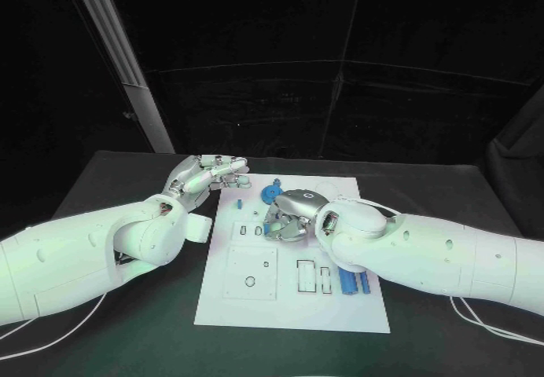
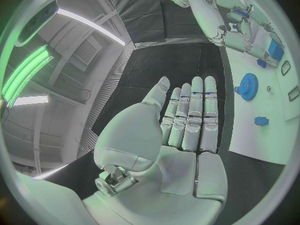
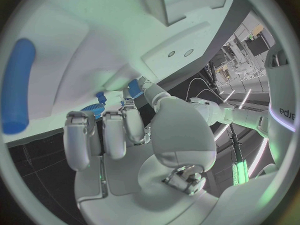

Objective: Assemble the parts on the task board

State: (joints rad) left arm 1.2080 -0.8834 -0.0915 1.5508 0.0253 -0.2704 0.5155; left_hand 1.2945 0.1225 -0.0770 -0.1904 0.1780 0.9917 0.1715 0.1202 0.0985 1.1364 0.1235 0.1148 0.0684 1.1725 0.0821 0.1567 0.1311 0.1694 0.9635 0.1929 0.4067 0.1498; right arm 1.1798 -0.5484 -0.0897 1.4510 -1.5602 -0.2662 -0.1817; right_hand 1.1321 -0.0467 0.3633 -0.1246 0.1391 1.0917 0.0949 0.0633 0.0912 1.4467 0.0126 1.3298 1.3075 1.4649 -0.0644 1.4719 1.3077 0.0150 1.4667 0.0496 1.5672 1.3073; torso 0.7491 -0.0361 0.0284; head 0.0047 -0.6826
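The white task board (image 1: 292, 302) lies in the middle of the black table. My right hand (image 1: 292, 214) hovers low over the board's far half with its fingers curled down, and pinches a small blue part (image 3: 133, 89) between thumb and fingertips; the same part (image 2: 275, 50) shows beside those fingers. A blue gear (image 1: 270, 194) stands just beyond the right hand, also seen as the gear (image 2: 248, 86). My left hand (image 1: 210, 177) is at the board's far left corner, held flat with straight fingers (image 2: 187, 120) and nothing in it.
Two long blue bars (image 1: 354, 281) lie by the board's right edge, one blue bar (image 3: 17, 85) close to the right wrist. A small blue piece (image 2: 261, 120) sits near the gear. Empty rectangular recesses (image 1: 306, 275) mark the board's near half.
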